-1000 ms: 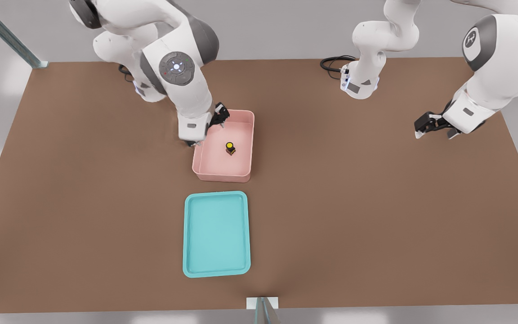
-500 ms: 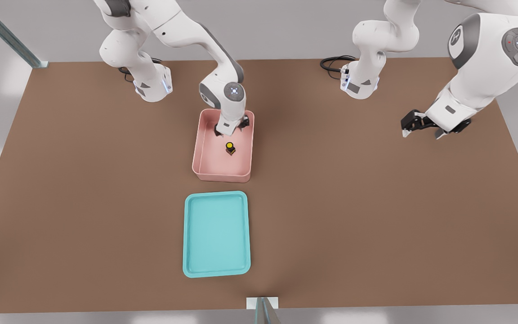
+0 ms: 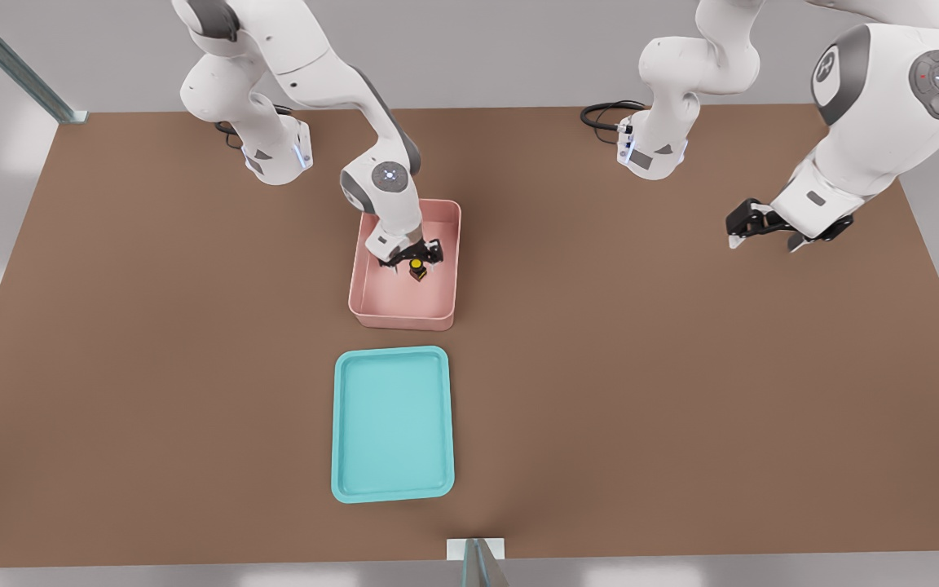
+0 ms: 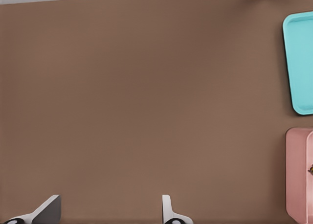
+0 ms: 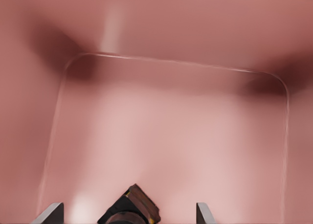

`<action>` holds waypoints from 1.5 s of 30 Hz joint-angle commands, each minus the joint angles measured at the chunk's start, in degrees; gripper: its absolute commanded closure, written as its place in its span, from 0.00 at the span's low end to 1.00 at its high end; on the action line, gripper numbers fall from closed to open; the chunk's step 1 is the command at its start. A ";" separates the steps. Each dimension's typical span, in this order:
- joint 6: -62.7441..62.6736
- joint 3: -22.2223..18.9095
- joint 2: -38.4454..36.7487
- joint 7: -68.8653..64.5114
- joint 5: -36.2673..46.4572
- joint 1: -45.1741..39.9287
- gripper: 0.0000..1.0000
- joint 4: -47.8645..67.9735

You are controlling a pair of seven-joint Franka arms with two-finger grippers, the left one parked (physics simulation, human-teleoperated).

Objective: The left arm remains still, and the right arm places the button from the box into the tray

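The pale pink box (image 3: 365, 313) stands at mid-table, and the button (image 3: 417, 269), a yellow cap on a dark base, sits upright on its floor. My gripper (image 3: 413, 260) is down inside the box, open, with one finger on each side of the button. In the right wrist view the dark button (image 5: 130, 209) shows between the two fingertips (image 5: 49, 212), with the gripper (image 5: 128, 215) around it and the pink box floor (image 5: 176, 145) beyond. The teal tray (image 3: 392, 424) lies flat in front of the box, nearer the camera, with nothing in it.
The brown table (image 3: 641, 391) spreads wide on both sides. A black cable (image 3: 602, 115) coils by the other arm's base at the back. A metal post (image 3: 476, 561) stands at the front edge. The left wrist view catches the tray (image 4: 301, 62) and the box (image 4: 297, 170).
My gripper has swung from the box's back left rim to over the box, then come down toward the camera until its fingers flank the button. The button has not moved.
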 commanded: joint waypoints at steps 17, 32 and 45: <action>3.72 1.23 2.20 4.92 -0.13 -0.20 0.52 -0.32; -33.46 -1.14 13.10 -30.85 7.25 -19.27 0.53 42.22; -35.83 -2.37 34.55 -40.26 19.03 -28.33 0.00 69.38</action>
